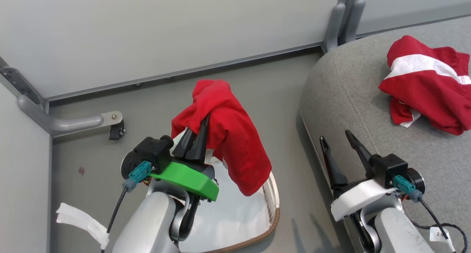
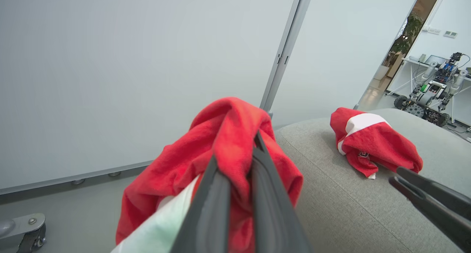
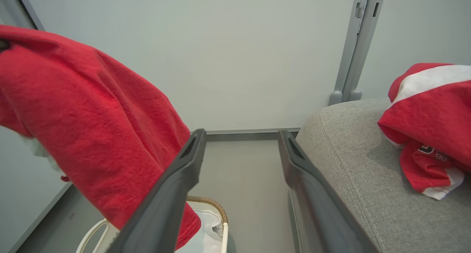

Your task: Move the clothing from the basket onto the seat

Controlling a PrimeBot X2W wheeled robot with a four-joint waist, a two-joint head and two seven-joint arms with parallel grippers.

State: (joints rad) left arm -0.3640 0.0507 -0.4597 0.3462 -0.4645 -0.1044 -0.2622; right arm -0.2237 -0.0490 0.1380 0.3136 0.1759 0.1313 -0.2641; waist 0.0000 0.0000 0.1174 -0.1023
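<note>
**One garment held over the basket, one lying on the seat**

The left claw (image 1: 198, 132) is clenched on a red garment (image 1: 230, 135). The left wrist view shows a fold of the fabric pinched between its two dark fingers. This garment hangs from the fingers above the basket (image 1: 273, 219), which stands on the grey floor (image 1: 95, 186) just beside the seat (image 1: 349, 87). Its lower hem drapes over the basket's white liner (image 1: 239, 216); whether hem and liner touch cannot be told. The second garment (image 1: 428, 85), red with a broad white band, lies crumpled on the seat, well apart from the basket. The right claw (image 1: 335, 135) is released, its fingers spread and empty, at the seat's near edge.
</note>
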